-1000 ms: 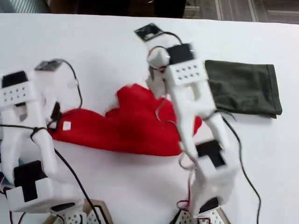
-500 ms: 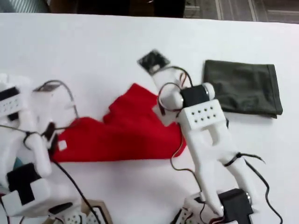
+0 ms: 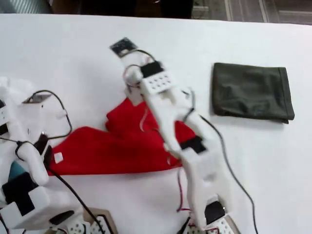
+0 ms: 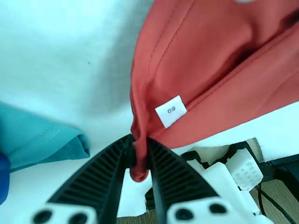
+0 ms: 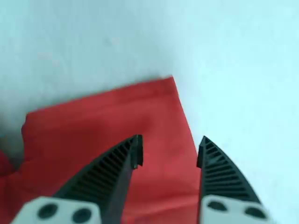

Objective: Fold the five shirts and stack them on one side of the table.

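A red shirt (image 3: 117, 146) lies crumpled across the middle-left of the white table (image 3: 73, 44). My left gripper (image 4: 138, 161) is shut on a fold of the red shirt (image 4: 205, 60) at its left end, close to a small white label (image 4: 170, 111); in the high view the left gripper (image 3: 48, 152) sits at the shirt's left tip. My right gripper (image 5: 169, 151) is open just above a flat corner of the red shirt (image 5: 107, 126); in the high view the right gripper (image 3: 130, 93) hovers at the shirt's far corner. A folded dark green shirt (image 3: 251, 91) lies at the right.
A teal garment (image 4: 39, 140) lies beside the left gripper, and a bit of teal (image 3: 14, 170) shows behind the left arm. The right arm (image 3: 190, 151) stretches over the red shirt. Cables trail along the near edge, where the arm bases (image 3: 78, 222) stand.
The right arm has swung left, away from the green shirt, to the red shirt's far corner. The left gripper has drawn the shirt's left end toward the near left.
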You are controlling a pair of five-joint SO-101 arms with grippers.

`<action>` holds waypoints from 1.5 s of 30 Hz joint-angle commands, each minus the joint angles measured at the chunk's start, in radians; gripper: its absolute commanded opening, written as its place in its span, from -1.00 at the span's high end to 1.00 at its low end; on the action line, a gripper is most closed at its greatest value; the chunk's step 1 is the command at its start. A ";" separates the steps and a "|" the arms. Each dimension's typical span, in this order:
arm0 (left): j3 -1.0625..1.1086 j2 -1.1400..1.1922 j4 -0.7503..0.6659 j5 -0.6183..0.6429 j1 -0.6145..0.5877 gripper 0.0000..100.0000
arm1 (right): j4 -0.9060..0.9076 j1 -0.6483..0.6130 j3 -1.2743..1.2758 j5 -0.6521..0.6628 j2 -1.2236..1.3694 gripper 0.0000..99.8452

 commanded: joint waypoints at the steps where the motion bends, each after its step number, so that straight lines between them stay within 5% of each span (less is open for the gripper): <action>1: -0.002 -0.035 -0.006 -0.003 -0.012 0.95 | 0.068 -0.007 -0.379 -0.009 0.216 0.62; 10: -0.002 -0.037 -0.006 -0.003 -0.012 0.95 | 0.196 0.015 -0.868 -0.003 0.576 0.62; 17: -0.002 -0.037 -0.011 -0.003 -0.011 0.95 | 0.229 0.013 -0.887 -0.003 0.622 0.63; 22: -0.005 -0.037 -0.014 -0.003 -0.009 0.95 | 0.248 0.025 -0.896 -0.002 0.616 0.98; 25: -0.004 -0.035 -0.015 -0.005 -0.009 0.95 | 0.259 0.045 -0.904 -0.002 0.607 0.97; 32: -0.027 -0.035 -0.015 -0.003 0.025 0.95 | 0.412 0.131 -1.037 -0.006 0.521 0.96; 45: -0.395 -0.037 0.043 0.133 0.226 0.95 | 0.426 0.285 -0.821 -0.009 -0.047 0.96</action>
